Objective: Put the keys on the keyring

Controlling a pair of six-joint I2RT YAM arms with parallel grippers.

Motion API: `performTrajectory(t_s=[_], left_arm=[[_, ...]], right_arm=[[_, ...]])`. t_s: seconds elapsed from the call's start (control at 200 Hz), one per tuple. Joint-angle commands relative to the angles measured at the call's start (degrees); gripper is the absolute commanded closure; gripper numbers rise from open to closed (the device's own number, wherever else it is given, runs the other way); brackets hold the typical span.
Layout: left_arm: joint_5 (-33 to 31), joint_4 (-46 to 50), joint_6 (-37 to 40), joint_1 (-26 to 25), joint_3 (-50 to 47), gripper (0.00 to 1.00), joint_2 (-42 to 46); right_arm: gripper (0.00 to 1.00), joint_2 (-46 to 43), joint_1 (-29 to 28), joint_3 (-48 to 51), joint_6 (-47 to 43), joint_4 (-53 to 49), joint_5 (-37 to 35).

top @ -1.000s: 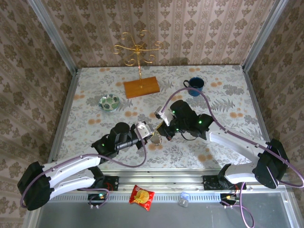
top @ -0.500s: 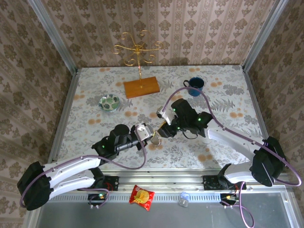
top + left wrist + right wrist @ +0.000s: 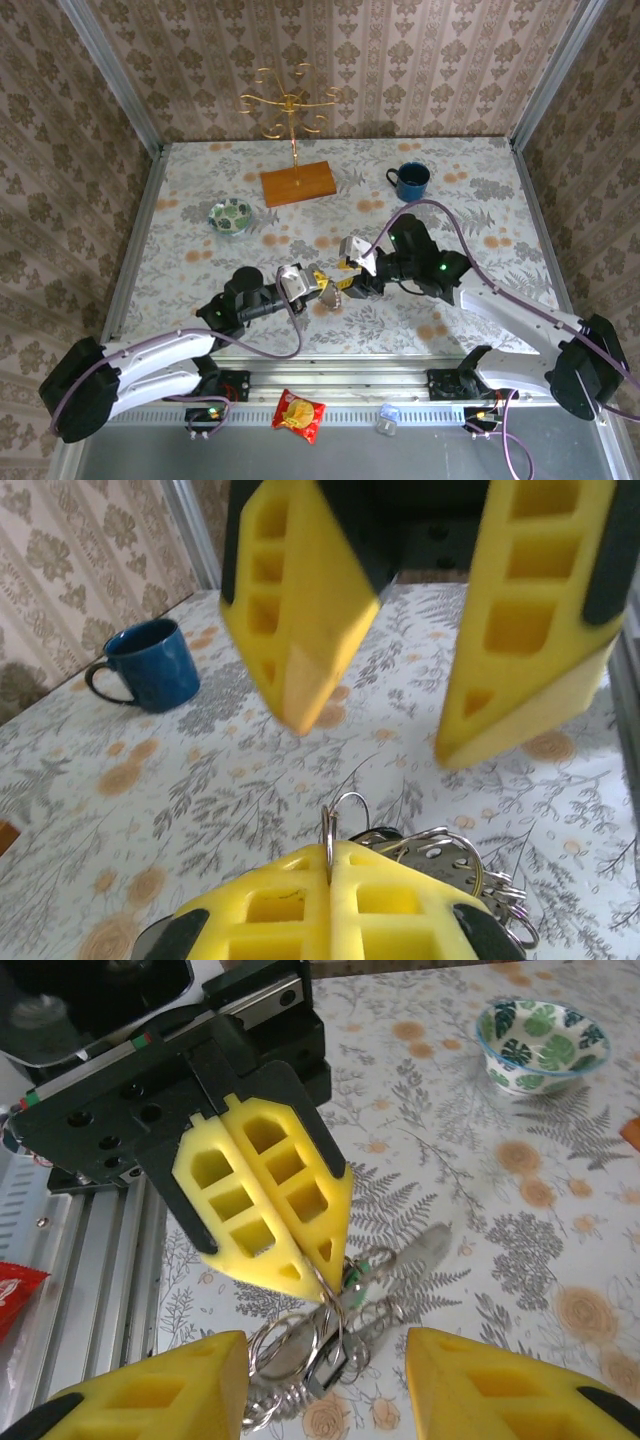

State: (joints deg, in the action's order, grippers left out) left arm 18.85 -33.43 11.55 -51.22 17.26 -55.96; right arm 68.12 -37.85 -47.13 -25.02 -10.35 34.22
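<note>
Keyring (image 3: pixel 328 832): we count one thin metal ring, pinched edge-on at the tips of the left jaws, well above the middle of the surface (image 3: pixel 480 200).
Keys (image 3: pixel 424 1249): they hang in one tangled bunch of wire loops under that ring. We make out one silvery blade and one green head (image 3: pixel 362 1260); beyond that we cannot count.
Left gripper (image 3: pixel 325 1290): jaws clenched on the keyring.
Right gripper (image 3: pixel 378 735): jaws released and apart, facing the left tips, grasping nothing.
Farther off: one blue mug (image 3: pixel 411 181), one patterned bowl (image 3: pixel 231 215), one gold stand (image 3: pixel 297 184), one red packet (image 3: pixel 298 414).
</note>
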Motion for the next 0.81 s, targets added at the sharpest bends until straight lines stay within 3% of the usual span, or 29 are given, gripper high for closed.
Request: performTrajectory(t_s=[0.0,0.305,0.65,0.755,0.8], left_arm=[[5.4,-7.8,-1.8,0.7,-0.8,1.00,-0.4],[7.8,-9.2,-3.4,1.2,-1.8,1.00,-1.0],[9.1,-9.8,-2.9,1.5,-1.6,1.00,-1.4],[9.2,-10.1,-3.0,1.6,-1.5,1.00,-1.6],[8.7,-9.9,-3.0,1.7,-1.5,1.00,-1.5]], right_arm=[[0.57,1.9,0.2,-2.1,-4.0,1.8,4.2],[0.79,3.5,0.2,-1.7,-6.1,2.4,6.6],[0.80,5.1,0.2,-2.4,-8.7,-1.9,8.3],[1.00,6.5,-0.1,-4.4,-11.3,-5.7,9.8],[1.00,6.7,-0.1,-5.4,-12.0,-7.1,9.7]])
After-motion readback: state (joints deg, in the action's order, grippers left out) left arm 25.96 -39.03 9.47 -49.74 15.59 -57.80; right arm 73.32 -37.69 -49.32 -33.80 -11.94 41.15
